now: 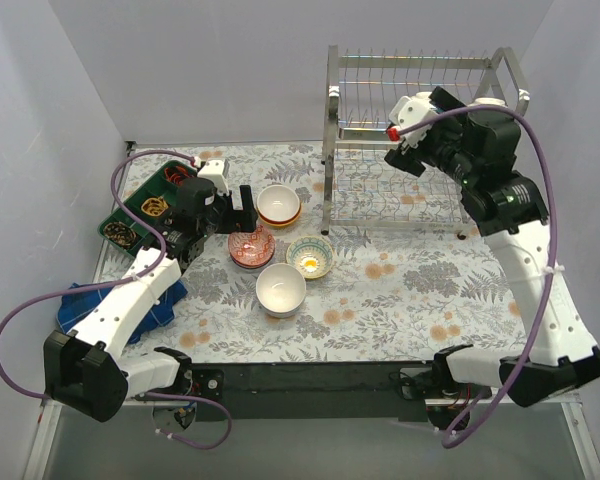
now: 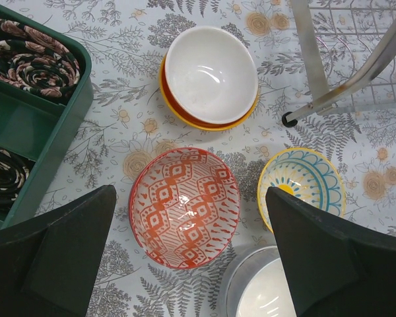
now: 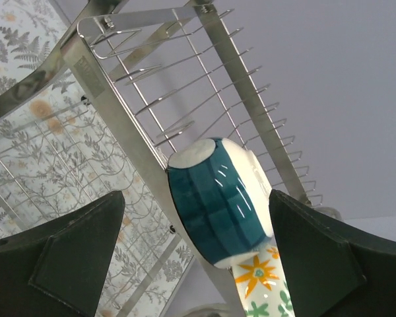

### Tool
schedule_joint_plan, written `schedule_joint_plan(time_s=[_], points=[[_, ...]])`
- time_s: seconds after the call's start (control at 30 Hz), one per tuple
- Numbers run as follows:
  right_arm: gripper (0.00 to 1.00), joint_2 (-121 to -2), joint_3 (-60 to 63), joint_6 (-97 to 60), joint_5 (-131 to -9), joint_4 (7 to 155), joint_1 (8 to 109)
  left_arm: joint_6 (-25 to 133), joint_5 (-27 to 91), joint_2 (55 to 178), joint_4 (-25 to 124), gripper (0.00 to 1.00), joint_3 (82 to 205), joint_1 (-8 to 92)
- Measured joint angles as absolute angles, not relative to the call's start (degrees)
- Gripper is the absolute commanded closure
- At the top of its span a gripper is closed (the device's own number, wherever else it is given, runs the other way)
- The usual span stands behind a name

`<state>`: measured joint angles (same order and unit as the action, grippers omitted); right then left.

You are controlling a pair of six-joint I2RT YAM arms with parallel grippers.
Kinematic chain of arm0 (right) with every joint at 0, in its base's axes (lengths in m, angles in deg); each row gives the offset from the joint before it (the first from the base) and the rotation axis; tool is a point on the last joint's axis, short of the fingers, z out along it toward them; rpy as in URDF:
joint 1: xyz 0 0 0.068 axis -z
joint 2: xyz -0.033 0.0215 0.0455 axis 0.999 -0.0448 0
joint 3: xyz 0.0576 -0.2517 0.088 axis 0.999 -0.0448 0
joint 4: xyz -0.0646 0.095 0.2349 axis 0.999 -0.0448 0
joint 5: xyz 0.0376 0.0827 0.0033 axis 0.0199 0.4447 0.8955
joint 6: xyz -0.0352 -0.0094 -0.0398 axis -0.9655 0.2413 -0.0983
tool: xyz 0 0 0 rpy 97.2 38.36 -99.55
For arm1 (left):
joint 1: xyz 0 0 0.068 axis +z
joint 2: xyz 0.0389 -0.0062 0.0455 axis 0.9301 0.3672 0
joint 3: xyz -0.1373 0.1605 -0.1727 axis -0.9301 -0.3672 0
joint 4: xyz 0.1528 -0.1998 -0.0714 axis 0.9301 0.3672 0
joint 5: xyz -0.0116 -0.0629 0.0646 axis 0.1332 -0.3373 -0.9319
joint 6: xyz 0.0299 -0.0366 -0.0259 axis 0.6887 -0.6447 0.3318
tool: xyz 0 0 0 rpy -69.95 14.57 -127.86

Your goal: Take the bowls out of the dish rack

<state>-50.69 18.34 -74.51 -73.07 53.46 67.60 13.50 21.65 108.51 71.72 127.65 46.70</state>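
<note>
The chrome dish rack (image 1: 332, 100) stands at the back right. In the right wrist view a teal bowl (image 3: 218, 205) rests on its side in the rack's wires (image 3: 119, 105), with a floral bowl (image 3: 264, 284) just behind it. My right gripper (image 3: 197, 195) is open, with one finger on each side of the teal bowl and no visible contact. It shows at the upper tier in the top view (image 1: 398, 150). My left gripper (image 2: 189, 195) is open and empty above a red-patterned bowl (image 2: 185, 206), which also shows in the top view (image 1: 251, 247).
On the table stand a white-inside bowl stacked on orange and yellow ones (image 1: 279, 205), a yellow-and-teal bowl (image 1: 309, 256) and a white bowl (image 1: 281, 290). A green compartment tray (image 1: 140, 205) sits at the left, with a blue cloth (image 1: 120, 305) in front of it. A rack leg (image 2: 317, 59) stands near the bowls.
</note>
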Motion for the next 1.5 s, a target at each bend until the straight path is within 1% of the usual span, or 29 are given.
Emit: schedule_joint_plan(time_s=[0.13, 0.27, 0.53, 0.8, 0.9, 1.0, 1.03, 1.1, 1.13, 1.2, 1.23, 1.33, 1.43, 1.5], points=[[0.01, -55.41, 21.5, -76.93, -70.23, 51.15, 69.11, 13.88, 21.25, 108.51, 71.48, 0.02, 127.52, 46.7], [0.01, -58.23, 21.81, -78.51, -69.16, 51.45, 72.17, 14.29, 21.25, 108.53, 71.13, 0.02, 126.87, 46.7], [0.01, -58.8, 22.53, -78.53, -67.22, 51.76, 74.68, 14.64, 21.25, 108.55, 70.82, 0.02, 126.87, 46.7], [0.01, -62.1, 24.13, -78.55, -64.9, 53.27, 76.12, 14.88, 21.25, 108.57, 70.71, 0.02, 126.8, 46.7], [0.03, -62.47, 24.46, -78.38, -63.59, 53.25, 76.67, 14.99, 21.27, 108.57, 70.69, 0.02, 126.8, 46.7], [0.07, -62.54, 24.5, -78.33, -62.69, 53.22, 76.93, 15.08, 21.27, 108.57, 70.69, 0.02, 126.78, 46.7], [0.16, -62.54, 24.52, -78.36, -62.47, 53.2, 76.95, 15.08, 21.27, 108.57, 70.69, 0.02, 126.78, 46.7], [0.28, -62.54, 24.56, -78.77, -61.93, 53.27, 77.0, 15.12, 21.32, 108.57, 70.69, 0.02, 126.78, 46.7], [0.37, -62.54, 24.7, -79.32, -61.47, 53.38, 77.04, 15.12, 21.32, 108.57, 70.69, 0.02, 126.76, 46.7], [0.42, -62.54, 25.11, -80.41, -60.59, 54.45, 77.08, 15.23, 21.32, 108.57, 70.69, 0.02, 126.67, 46.7], [0.48, -62.6, 25.53, -80.54, -60.81, 55.87, 77.08, 15.25, 21.32, 108.6, 70.67, 0.02, 126.61, 46.7], [0.54, -62.65, 25.68, -80.43, -61.42, 57.84, 77.63, 15.28, 21.34, 108.66, 70.67, 0.02, 126.56, 46.7], [0.58, -62.65, 25.68, -81.17, -62.41, 59.69, 78.11, 15.28, 21.38, 108.68, 70.67, 0.02, 126.5, 46.7], [0.59, -62.65, 25.68, -81.37, -62.89, 60.28, 78.24, 15.3, 21.45, 108.73, 70.67, 0.02, 126.47, 46.7]])
